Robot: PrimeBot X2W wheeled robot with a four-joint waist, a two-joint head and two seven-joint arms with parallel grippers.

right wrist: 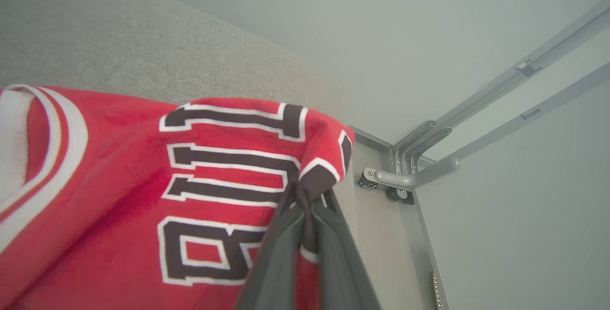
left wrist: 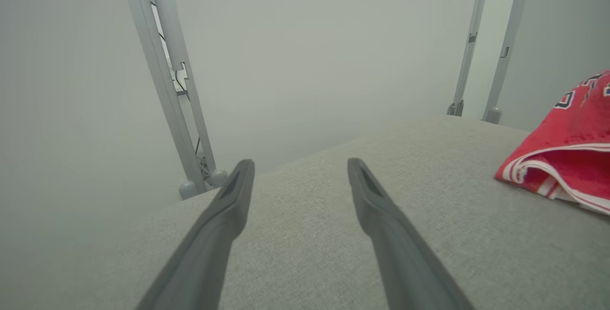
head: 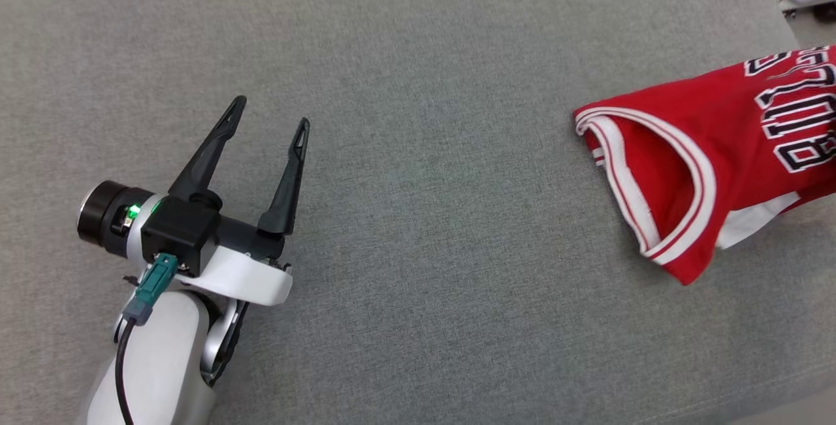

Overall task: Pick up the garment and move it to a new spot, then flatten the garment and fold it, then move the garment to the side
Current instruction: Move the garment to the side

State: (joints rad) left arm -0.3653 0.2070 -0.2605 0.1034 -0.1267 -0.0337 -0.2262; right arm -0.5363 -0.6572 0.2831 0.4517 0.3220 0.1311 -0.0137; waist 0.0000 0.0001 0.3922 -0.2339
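Note:
The garment is a red basketball jersey (head: 705,151) with white trim and dark lettering, lying at the right edge of the grey table and running out of the head view. In the left wrist view the jersey (left wrist: 572,143) sits off to the right. My left gripper (head: 271,115) hovers open over bare cloth at the left, far from it; its fingers (left wrist: 228,205) hold nothing. In the right wrist view my right gripper (right wrist: 307,195) is shut on a pinched fold of the jersey (right wrist: 143,172) near the lettering, lifting that part.
The table is covered in grey fabric (head: 418,216). A metal frame with a rounded bar (right wrist: 414,176) stands at the table's far right corner, close to the right gripper. Grey upright posts (left wrist: 167,86) rise beyond the far edge.

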